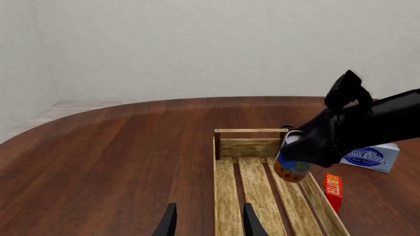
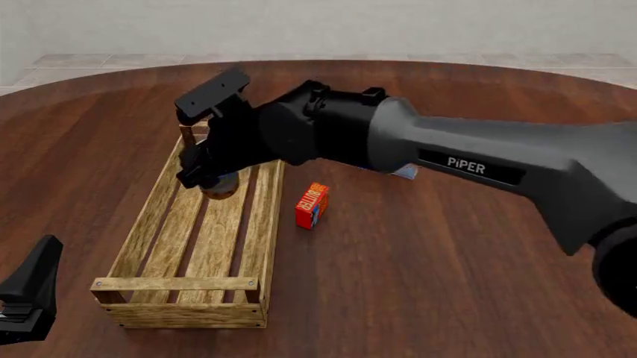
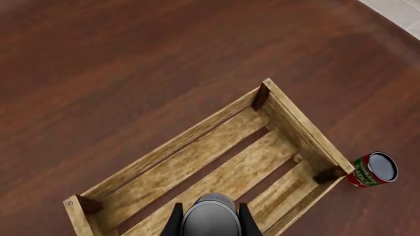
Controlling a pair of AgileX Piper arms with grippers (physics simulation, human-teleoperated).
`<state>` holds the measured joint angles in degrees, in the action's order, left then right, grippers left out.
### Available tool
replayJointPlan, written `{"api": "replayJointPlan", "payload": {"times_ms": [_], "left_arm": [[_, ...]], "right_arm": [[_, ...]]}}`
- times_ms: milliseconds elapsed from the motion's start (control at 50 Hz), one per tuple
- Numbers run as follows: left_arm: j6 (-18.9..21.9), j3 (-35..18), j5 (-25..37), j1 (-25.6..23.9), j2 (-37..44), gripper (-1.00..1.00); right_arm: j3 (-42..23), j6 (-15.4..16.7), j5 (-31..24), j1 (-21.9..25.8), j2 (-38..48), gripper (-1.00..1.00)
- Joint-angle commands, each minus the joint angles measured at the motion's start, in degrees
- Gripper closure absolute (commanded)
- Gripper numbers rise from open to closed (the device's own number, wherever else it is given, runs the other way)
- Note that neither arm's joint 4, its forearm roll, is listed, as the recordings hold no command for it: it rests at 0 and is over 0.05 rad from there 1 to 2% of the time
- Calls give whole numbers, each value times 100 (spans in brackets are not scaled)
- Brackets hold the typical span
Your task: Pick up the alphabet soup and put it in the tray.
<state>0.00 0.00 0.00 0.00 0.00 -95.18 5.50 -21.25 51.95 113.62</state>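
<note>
My right gripper (image 3: 210, 222) is clamped on the alphabet soup (image 2: 221, 184), a finger down each side of the can, and in the front view I am holding it over the far half of the tray (image 2: 149, 212), above the slats and not yet resting on them as far as I can judge. What matters now is that the can sits straight below my fingers with its long axis running along them, tipped a little off upright, so the drop is simply downward onto the boards. The tray's length runs from about 12 to 6 o'clock in the front view, and I am inside both side rails. My left gripper (image 1: 208, 221) idles with its fingers apart at the near end (farther from the can, so not needed).
</note>
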Motion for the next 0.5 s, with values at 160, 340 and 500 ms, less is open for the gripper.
{"api": "replayJointPlan", "payload": {"times_ms": [160,340,500], "left_arm": [[0,0,0,0,0,-100],[0,0,0,0,0,-100],[0,0,0,0,0,-100]], "right_arm": [[-276,-165,37,50,438,100],[-260,-214,83,51,572,100],[-233,-255,144,38,690,100]]}}
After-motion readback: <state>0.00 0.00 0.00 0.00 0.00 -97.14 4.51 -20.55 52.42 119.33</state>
